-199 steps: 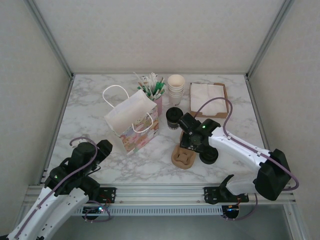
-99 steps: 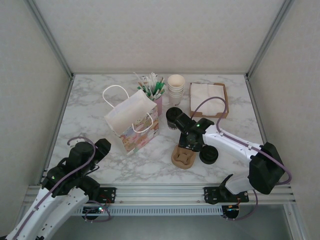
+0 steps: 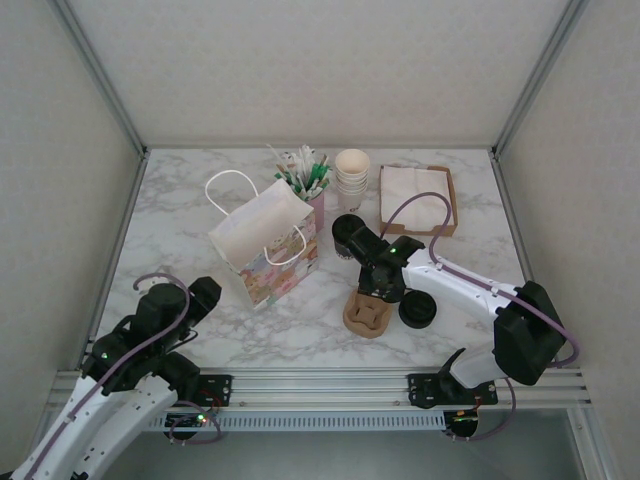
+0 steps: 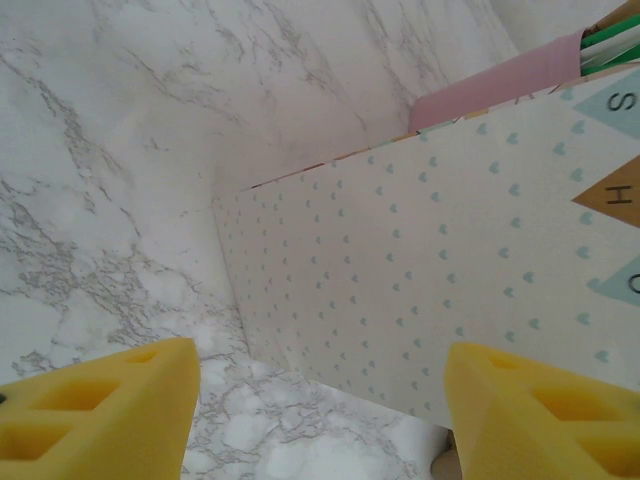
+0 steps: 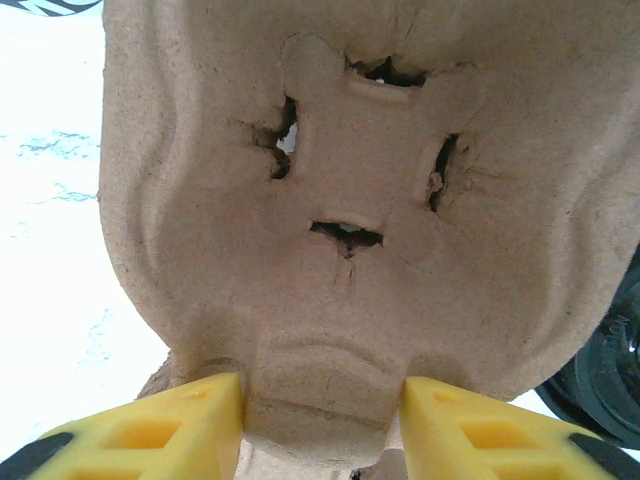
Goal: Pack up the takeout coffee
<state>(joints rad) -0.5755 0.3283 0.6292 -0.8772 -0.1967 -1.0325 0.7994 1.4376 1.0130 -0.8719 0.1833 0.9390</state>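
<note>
**Right claw pinches the carrier, coffee stands just behind it**

The right gripper (image 5: 320, 412) pinches one end of the brown pulp carrier (image 5: 350, 200), with its yellow fingers (image 5: 160, 430) pressed on both sides of a ridge. The takeout coffee (image 3: 346, 232) stands on the marble table (image 3: 170, 230) just beyond this claw, outside the carrier. A loose black lid (image 3: 418, 311) lies just to the right of the claw. The left gripper (image 4: 320, 400) is spread wide, and the gift bag (image 4: 420, 270) is close in front of it.
</note>
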